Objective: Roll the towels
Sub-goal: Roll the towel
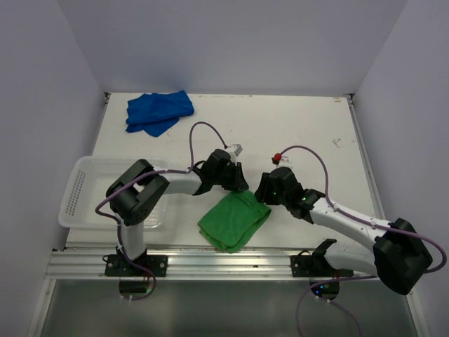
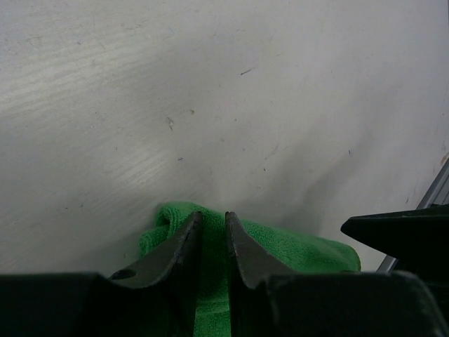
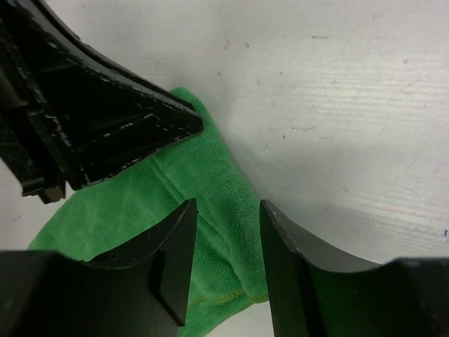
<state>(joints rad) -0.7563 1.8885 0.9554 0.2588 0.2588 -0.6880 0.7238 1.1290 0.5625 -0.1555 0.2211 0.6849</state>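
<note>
The green towel [image 1: 233,219] lies folded on the table in front of both arms. My left gripper [image 1: 240,187] is at its far edge. In the left wrist view the jaws [image 2: 212,217] stand narrowly apart, pinching a fold of the green towel [image 2: 295,246]. My right gripper [image 1: 262,192] sits just to the right, at the same edge. In the right wrist view it is open [image 3: 228,203], straddling a ridge of the green towel [image 3: 133,203], with the left gripper's fingers [image 3: 105,133] close beside it. The blue towel [image 1: 158,112] lies crumpled at the table's far left.
A white perforated basket [image 1: 83,191] stands at the near left, beside the left arm's base. A small red object [image 1: 278,156] and a white clip [image 1: 236,149] are fixed to the grippers. The metal rail [image 1: 224,261] runs along the near edge.
</note>
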